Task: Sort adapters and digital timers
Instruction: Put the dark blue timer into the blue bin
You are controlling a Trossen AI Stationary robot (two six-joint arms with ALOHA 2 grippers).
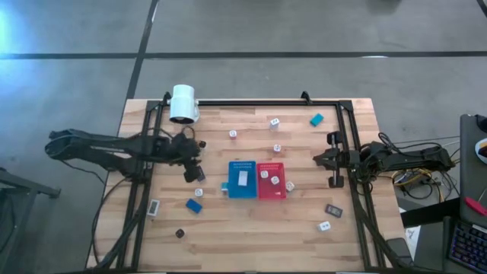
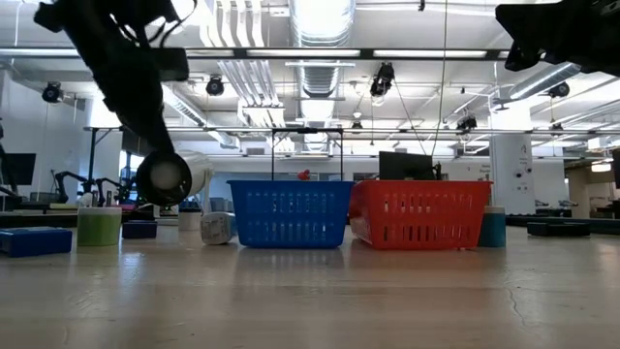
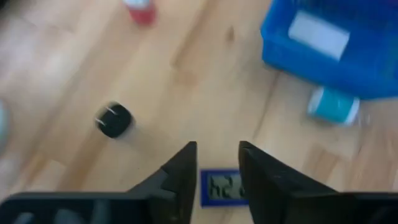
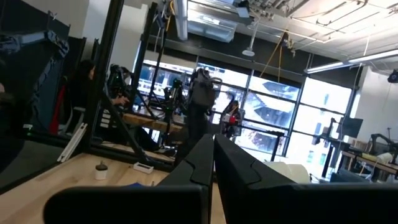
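The left gripper (image 3: 217, 165) is hanging partly open and empty above the table, left of the blue tray (image 1: 243, 180), right over a blue timer (image 3: 225, 187) with a pale screen. A black adapter (image 3: 114, 119) is lying nearby on the wood, and a white timer (image 1: 243, 177) is sitting inside the blue tray. The right gripper (image 4: 213, 155) is waiting shut and empty, well right of the blue tray. The risk: the narrow opening may be too tight, so the fingers could be landing on the timer's top or nudging it aside.
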